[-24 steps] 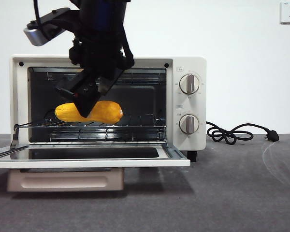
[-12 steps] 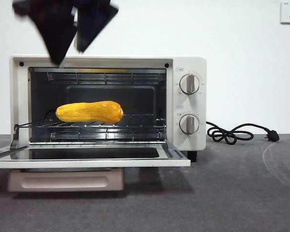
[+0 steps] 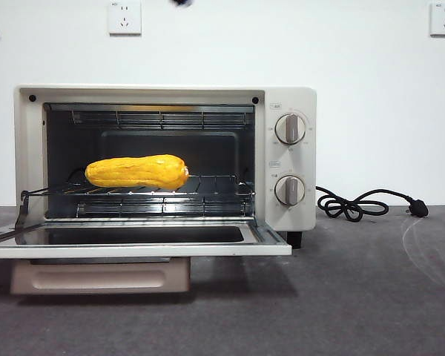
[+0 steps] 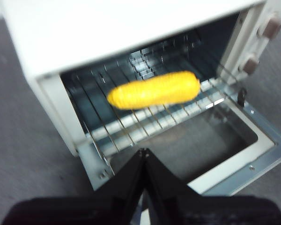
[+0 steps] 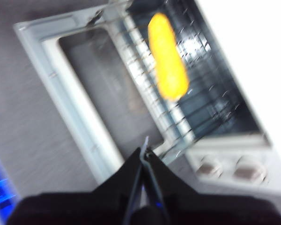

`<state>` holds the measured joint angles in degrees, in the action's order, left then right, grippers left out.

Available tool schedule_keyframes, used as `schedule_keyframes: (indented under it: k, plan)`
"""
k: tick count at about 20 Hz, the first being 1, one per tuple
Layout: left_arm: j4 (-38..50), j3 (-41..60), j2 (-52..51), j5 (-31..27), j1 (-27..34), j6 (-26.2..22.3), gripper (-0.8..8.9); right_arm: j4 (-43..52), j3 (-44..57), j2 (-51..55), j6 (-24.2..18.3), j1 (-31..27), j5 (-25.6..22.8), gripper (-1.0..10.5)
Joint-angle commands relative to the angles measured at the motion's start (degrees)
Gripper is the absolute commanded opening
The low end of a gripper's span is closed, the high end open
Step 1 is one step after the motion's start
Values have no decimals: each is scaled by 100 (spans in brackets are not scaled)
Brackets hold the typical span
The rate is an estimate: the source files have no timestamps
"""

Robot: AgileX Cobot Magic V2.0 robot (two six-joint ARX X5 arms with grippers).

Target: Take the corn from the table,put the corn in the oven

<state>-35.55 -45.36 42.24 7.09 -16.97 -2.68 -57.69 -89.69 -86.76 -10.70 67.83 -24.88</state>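
One corn point(image 3: 137, 171) cob, lying on wire rack point(image 3: 208, 194) inside open oven point(image 3: 289, 159).
Left hand point(image 4: 143, 154) and right hand point(image 5: 145, 149): both closed, empty, above the counter point(image 3: 356, 297).

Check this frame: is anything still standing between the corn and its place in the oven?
Nothing visible. The corn already lies on the wire rack inside the oven, whose door hangs open. The left gripper and right gripper are both shut, apart from the corn, outside the oven.
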Motion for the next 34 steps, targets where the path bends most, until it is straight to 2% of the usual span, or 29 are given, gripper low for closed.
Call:
schedule_keyframes:
  k: [1,8,10,11,15,18,20,22,26,30,34]
  plan:
    - [-74,37,258,774,691,-133,-8,-210,-15,197,367,-111,365,-16]
    - [-402,37,752,2787,2747,-201,-8,-411,-15,592,289,-933,1987,-16]
    - [-531,39,901,3226,3167,-201,-8,-409,-15,645,199,-1274,2570,-16]
    - [-584,39,1040,3412,3394,-201,-8,-424,-15,660,94,-1572,3071,-16]
    - [-761,39,1869,3541,3611,-297,-8,-835,-15,675,-503,-2793,5097,-16]
    - [-859,39,2627,3545,3613,-400,-8,-1154,-15,675,-804,-3571,6094,-16]
    - [-859,39,3132,3543,3613,-431,-8,-1294,-15,675,-1008,-4033,6531,-16]
    - [-905,39,3593,3536,3611,-511,-8,-1364,-15,675,-1084,-4398,6778,-16]
    - [-916,39,4280,3530,3611,-553,-8,-1462,-15,675,-1143,-4774,6804,-16]
    - [-876,39,4704,3440,3593,-553,-8,-1460,-15,675,-1147,-4841,6839,-16]
    - [-855,39,4977,3102,3480,-551,-8,-1475,-15,675,-1147,-4841,6839,-16]
